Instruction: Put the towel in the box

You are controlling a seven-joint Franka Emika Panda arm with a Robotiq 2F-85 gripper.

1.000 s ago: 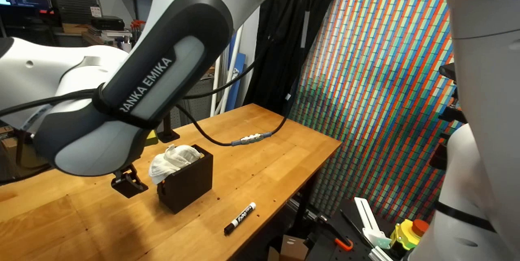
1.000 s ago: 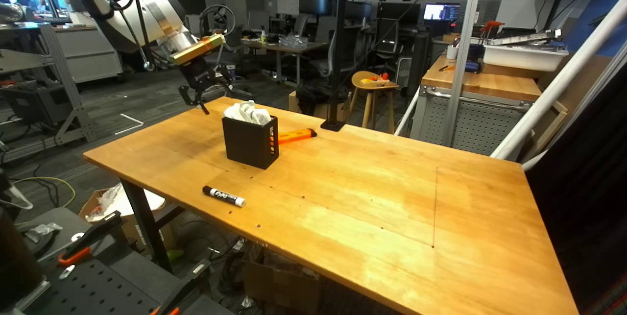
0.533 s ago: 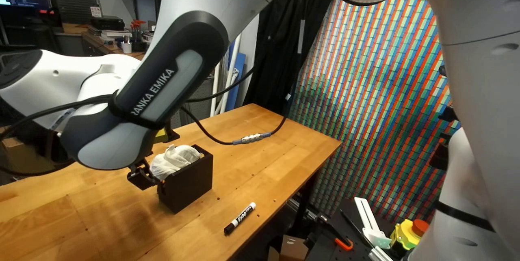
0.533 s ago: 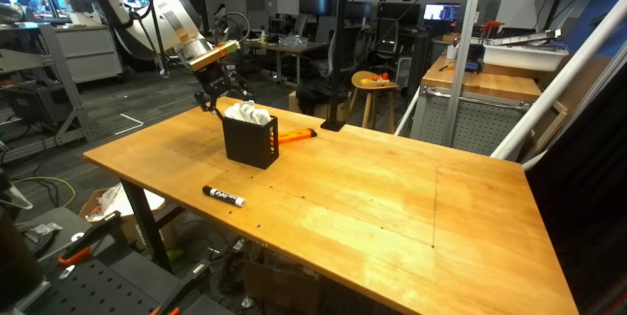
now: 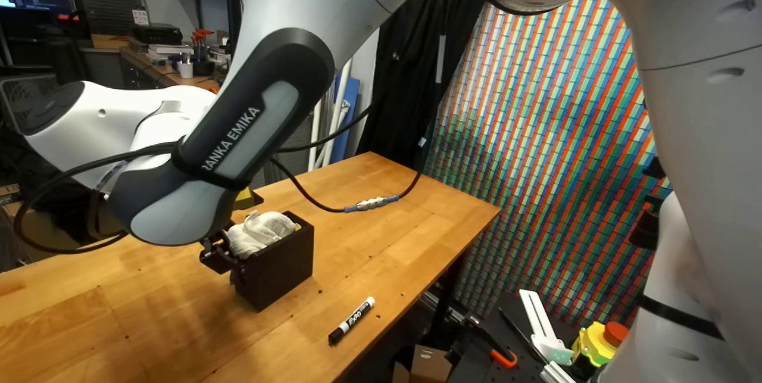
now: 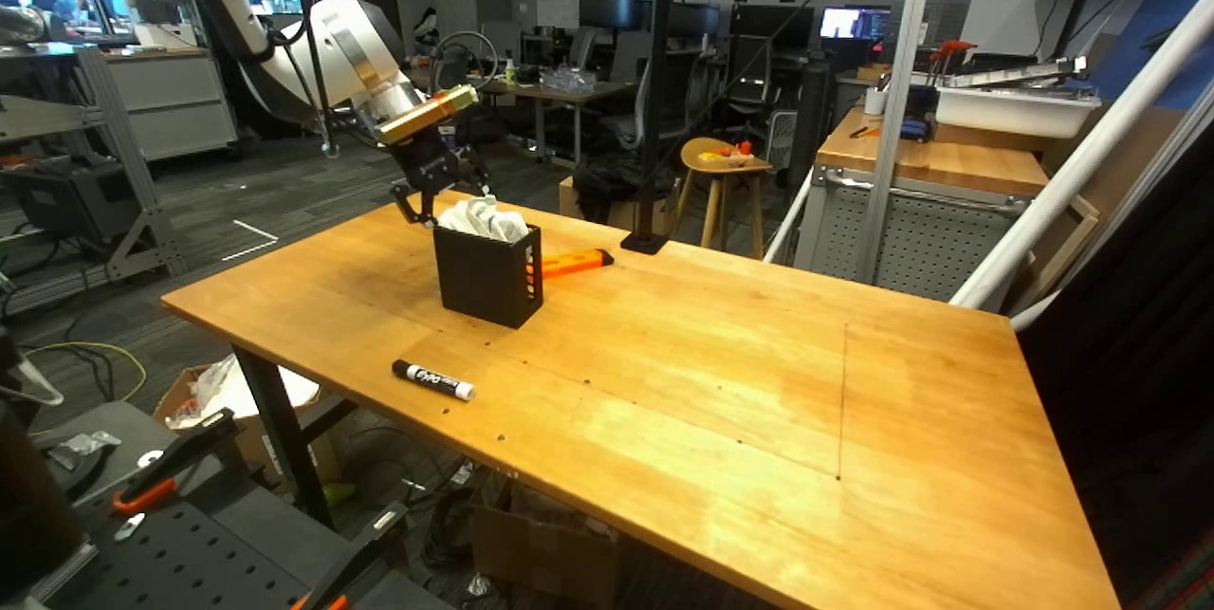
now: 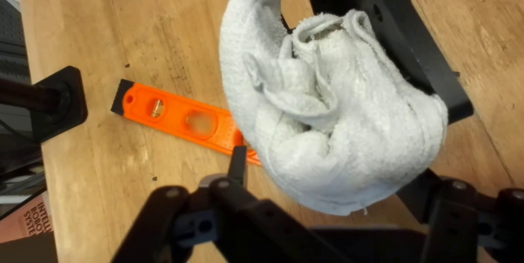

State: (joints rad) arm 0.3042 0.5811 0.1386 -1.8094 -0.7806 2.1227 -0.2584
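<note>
The white towel (image 5: 262,231) is bunched in the top of the black box (image 5: 277,273) and bulges above its rim. Both also show in an exterior view, the towel (image 6: 484,219) over the upright box (image 6: 484,278). In the wrist view the crumpled towel (image 7: 327,132) overhangs the box wall (image 7: 430,62). My gripper (image 6: 458,202) is open at one end of the box, fingers low beside the towel. In the wrist view the open gripper (image 7: 332,169) has the towel's near edge between its fingers. The right fingertip merges with the dark box end, so contact there is unclear.
An orange level (image 7: 180,118) lies on the wooden table beside the box, also in an exterior view (image 6: 574,262). A marker (image 5: 351,320) lies near the table edge. A black post base (image 7: 61,103) stands at the table's far edge. A cable (image 5: 372,203) hangs over the table.
My gripper has moved rightwards in both exterior views, up to the end of the box and towel. The box and towel have shifted very slightly the same way. The gripper has begun to close.
</note>
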